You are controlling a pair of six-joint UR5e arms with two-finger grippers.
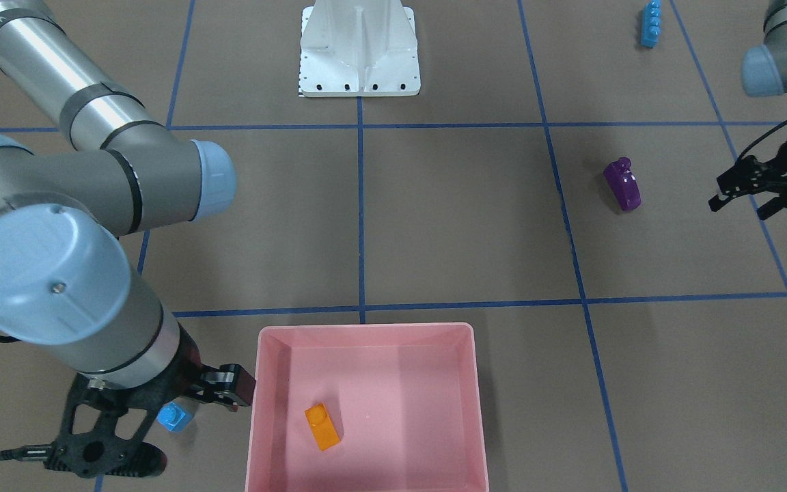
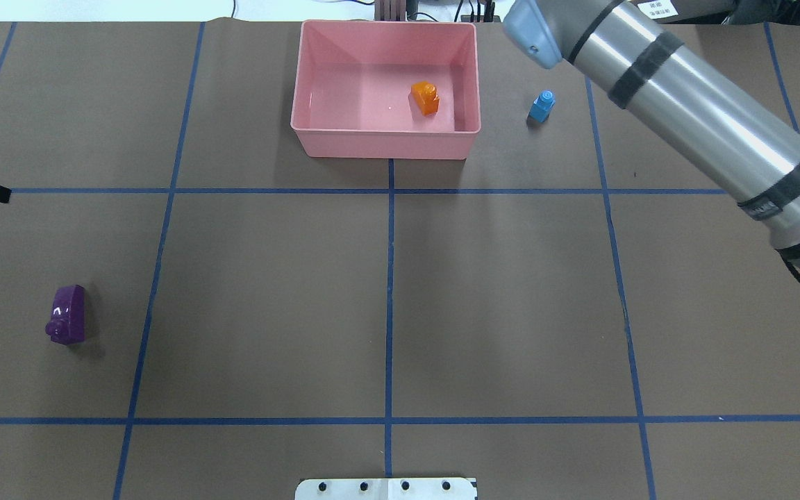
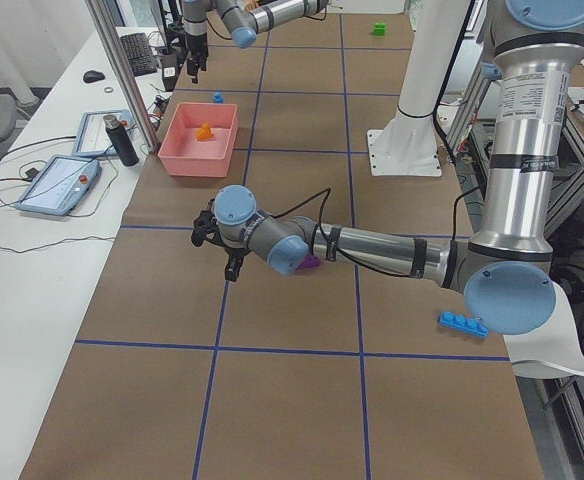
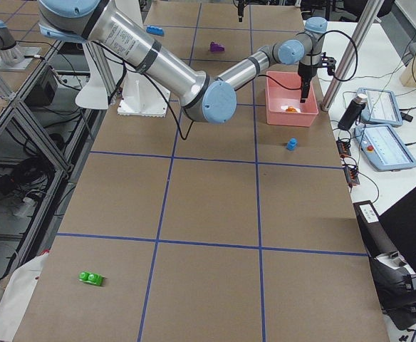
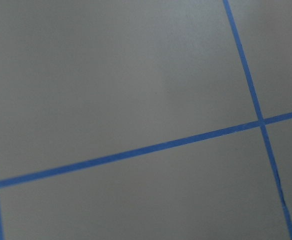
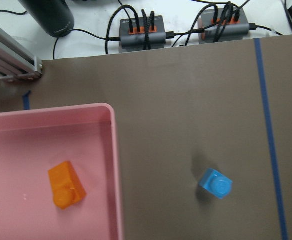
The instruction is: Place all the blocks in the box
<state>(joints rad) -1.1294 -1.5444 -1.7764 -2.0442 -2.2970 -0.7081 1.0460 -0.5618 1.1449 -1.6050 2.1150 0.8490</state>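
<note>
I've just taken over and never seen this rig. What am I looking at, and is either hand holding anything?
Two robot arms work at a taped table. Two cameras look down, one behind the robot, one facing it; two look from the table's ends; one rides each wrist. The orange block lies in the pink box. The small blue cube, purple block, long blue block and green block lie outside on the table. The right hand and left hand are open, holding nothing.

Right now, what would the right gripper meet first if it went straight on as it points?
The right gripper points down; probably the blue cube first, though depth is unclear.
</note>
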